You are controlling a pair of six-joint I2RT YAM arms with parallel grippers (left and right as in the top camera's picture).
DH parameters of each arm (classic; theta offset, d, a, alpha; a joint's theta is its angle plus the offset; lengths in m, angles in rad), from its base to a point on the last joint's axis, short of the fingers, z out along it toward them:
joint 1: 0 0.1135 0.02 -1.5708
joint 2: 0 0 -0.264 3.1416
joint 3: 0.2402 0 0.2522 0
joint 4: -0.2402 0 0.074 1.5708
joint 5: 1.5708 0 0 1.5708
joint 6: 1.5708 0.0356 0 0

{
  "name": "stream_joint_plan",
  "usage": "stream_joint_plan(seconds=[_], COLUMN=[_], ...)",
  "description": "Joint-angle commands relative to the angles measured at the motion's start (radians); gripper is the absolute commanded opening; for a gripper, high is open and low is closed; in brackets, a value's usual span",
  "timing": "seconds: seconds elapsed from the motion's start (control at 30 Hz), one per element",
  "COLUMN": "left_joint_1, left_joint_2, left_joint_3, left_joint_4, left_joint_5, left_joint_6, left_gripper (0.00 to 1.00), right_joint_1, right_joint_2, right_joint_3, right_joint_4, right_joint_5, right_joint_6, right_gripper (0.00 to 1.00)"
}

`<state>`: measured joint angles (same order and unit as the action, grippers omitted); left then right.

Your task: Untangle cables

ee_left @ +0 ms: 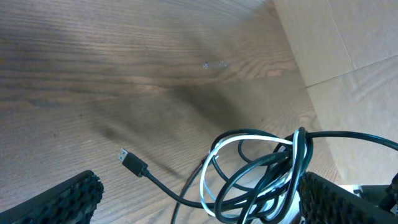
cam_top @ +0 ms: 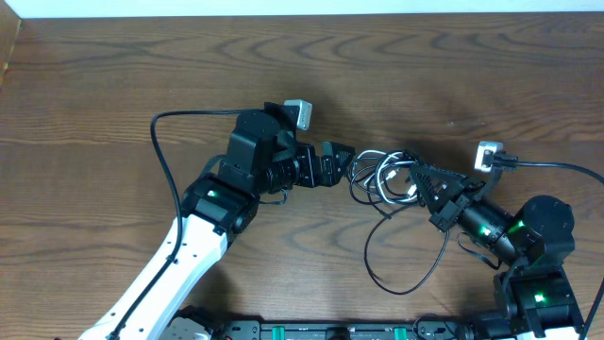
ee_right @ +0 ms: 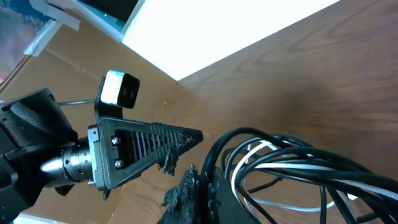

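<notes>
- The cables hang from the right gripper a little right of centre: a black cord and a white cord coiled through each other in one small bundle.
- From the bundle a loose black loop hangs over the desk toward 6 o'clock.
- In the left wrist view a free black end with a small plug hangs above the wood at 9 o'clock of the coils.
- We judge both cords light, thin and limp. They will sag and slide through each other, and a hard pull could tighten the coils into a knot.
- The plugs are the only stiff parts, and they may snag when drawn through a loop.
- The best hold, we think, is a single strand near a free end or an outer loop, never the whole bundle.
- The right gripper reaches in from 4 o'clock. Its jaws are together, and from its wrist view they seem to be clamped on the coils, which fan out from the fingers.
- The left gripper sits at 9 o'clock of the bundle with its jaws wide apart and nothing between them pinched.
- In its wrist view the coils lie just ahead, crowded toward one finger, and the plug end is nearer the other.
</notes>
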<state>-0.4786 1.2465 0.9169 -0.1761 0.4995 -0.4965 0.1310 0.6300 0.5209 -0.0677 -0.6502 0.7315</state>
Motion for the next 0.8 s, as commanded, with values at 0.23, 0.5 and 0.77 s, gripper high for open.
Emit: stream_joint_plan(seconds=[0.23, 0.5, 0.77], left_joint_1=[-0.058, -0.129, -0.204], left_joint_2=[0.049, 0.094, 0.18], left_joint_3=[0.003, 0.003, 0.003], left_joint_4=[0.033, 0.05, 0.133], left_joint_5=[-0.029, -0.047, -0.102], left_joint_6=[0.006, 0.014, 0.04], left_gripper=[1.0, 0.99, 0.59], right_joint_1=[-0.005, -0.005, -0.005], right_joint_2=[-0.01, -0.01, -0.01], right_joint_3=[0.006, 0.006, 0.006], right_joint_4=[0.004, 0.004, 0.004], right_joint_5=[0.016, 0.016, 0.01], right_joint_6=[0.087, 0.152, 0.293], right_gripper=[0.01, 0.01, 0.01])
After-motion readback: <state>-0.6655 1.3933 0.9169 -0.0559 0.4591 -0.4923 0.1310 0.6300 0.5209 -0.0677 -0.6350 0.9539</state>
